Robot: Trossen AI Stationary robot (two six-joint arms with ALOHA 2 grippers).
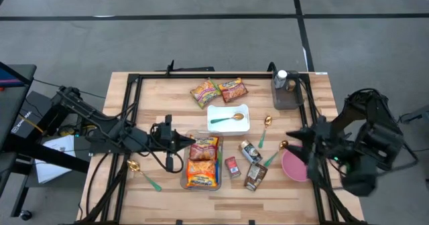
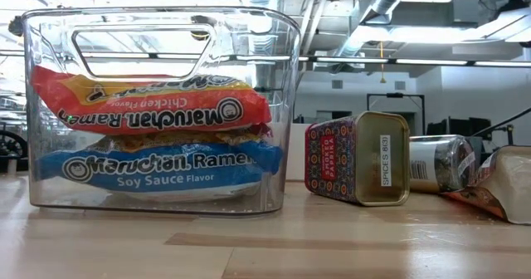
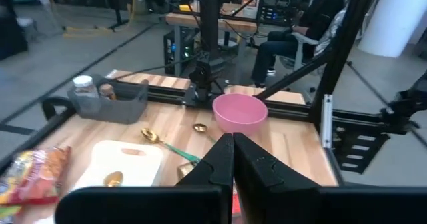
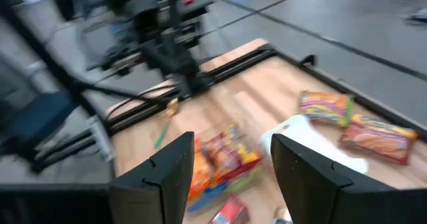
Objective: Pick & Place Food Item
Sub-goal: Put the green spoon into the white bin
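Note:
A clear bin (image 1: 202, 162) stands on the table at the middle front with several ramen packs stacked in it, among them a Chicken one (image 2: 149, 105) on a Soy Sauce one (image 2: 158, 167). Two more ramen packs (image 1: 204, 92) (image 1: 232, 89) lie flat at the far middle. My left gripper (image 1: 192, 143) hovers shut by the bin's left rim, holding nothing, as the left wrist view (image 3: 232, 147) also shows. My right gripper (image 1: 291, 136) hangs open over the table's right part, with nothing between its fingers (image 4: 233, 147).
A white board (image 1: 228, 118) with a gold spoon lies behind the bin. A spice tin (image 2: 357, 159), a jar (image 2: 440, 163) and a packet (image 2: 498, 183) lie right of the bin. A pink bowl (image 1: 293, 165), a dark caddy (image 1: 285, 94) and loose spoons (image 1: 144, 173) are also there.

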